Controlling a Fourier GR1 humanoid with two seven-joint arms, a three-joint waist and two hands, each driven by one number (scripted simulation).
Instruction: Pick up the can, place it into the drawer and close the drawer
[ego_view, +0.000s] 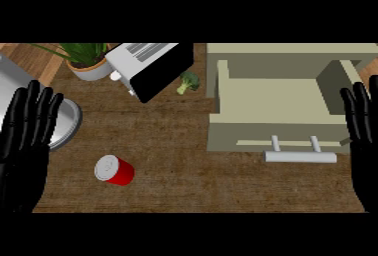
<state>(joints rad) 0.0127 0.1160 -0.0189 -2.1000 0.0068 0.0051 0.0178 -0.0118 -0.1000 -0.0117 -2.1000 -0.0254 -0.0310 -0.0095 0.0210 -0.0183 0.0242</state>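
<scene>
Red can (114, 170) stands upright on the counter (192, 150) near its front-left corner; drawer (277, 107) stands pulled open at right. Left hand (26, 145) and right hand (363, 125): fingers straight, spread, holding nothing

We see a small red cylindrical metal can (114, 170) with a pale silvery top standing upright on the brown wooden desk (192, 165), near its front edge and toward the left side. A beige box-shaped drawer (269, 107) stands pulled open toward the desk's right rear, its interior bare, a pale bar handle (300, 156) on its front.
</scene>
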